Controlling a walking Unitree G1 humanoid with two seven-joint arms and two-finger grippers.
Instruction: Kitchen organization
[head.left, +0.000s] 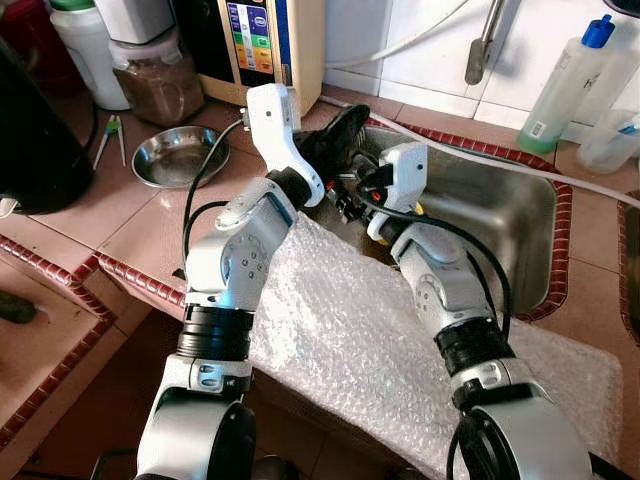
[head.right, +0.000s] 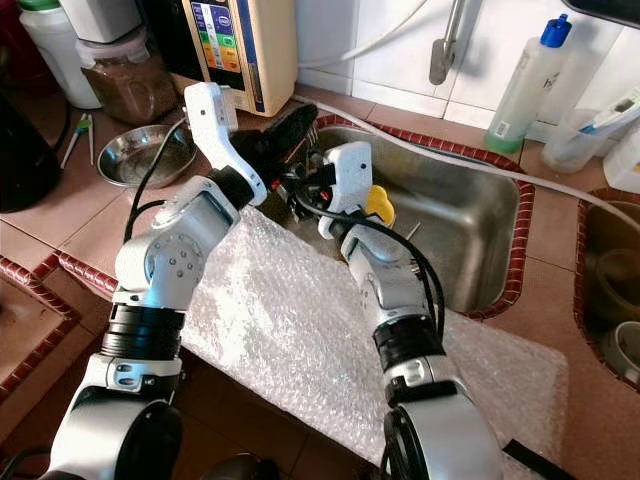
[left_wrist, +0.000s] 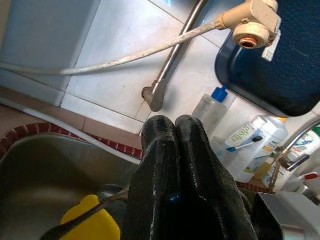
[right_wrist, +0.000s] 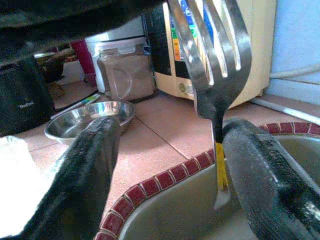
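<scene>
The tips of both grippers are largely hidden behind the wrist housings in the head views, where they meet at the left end of the steel sink (head.left: 520, 215). In the left wrist view, the left gripper (left_wrist: 175, 131) is seen with its two black fingers pressed flat together and nothing visible between them; a yellow object (left_wrist: 92, 225) in the sink is cut off at the frame edge and cannot be identified. In the right wrist view, the right gripper (right_wrist: 165, 150) is shown spread wide, and a fork (right_wrist: 215, 60) with a yellow handle stands upright between its fingers, tines up, touching or just beside one finger (right_wrist: 260, 170); whether it is gripped or what supports it cannot be told. The fork is over the sink's basin, inside the red-tiled rim (right_wrist: 165, 182). A bubble-wrap sheet (head.left: 350, 330) is spread along the counter's front edge beneath both arms. A steel bowl (head.left: 178, 155) lies well apart on the tiles to the left, and bare tile is left between it and the sink
</scene>
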